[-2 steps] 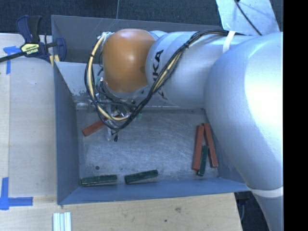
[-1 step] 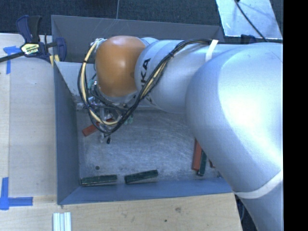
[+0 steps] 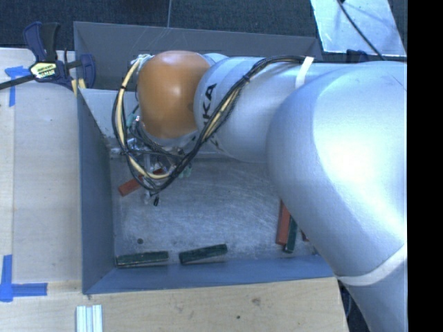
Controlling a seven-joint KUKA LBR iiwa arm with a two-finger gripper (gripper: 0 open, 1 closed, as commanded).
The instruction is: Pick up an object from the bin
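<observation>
Bars come nearest: two dark green bars (image 3: 142,259) lie end to end along the near wall of the bin (image 3: 97,206), well below the orange wrist cover (image 3: 169,92), their long axes running with that wall. A red-brown bar (image 3: 283,225) lies to the lower right of the cover, close against the arm (image 3: 325,151), its long axis pointing away from the near wall. Directly under the cover sits the gripper (image 3: 149,175), wrapped in cables — whether it is apart or together I cannot tell, and nothing can be seen held in it. Just left of it, below the cover's left edge, a small orange-red piece (image 3: 127,187) lies on the floor, slightly tilted, its long axis roughly across the bin. I judge this piece the likeliest target — the coming move turns on a short shift leftward from under the cover.
</observation>
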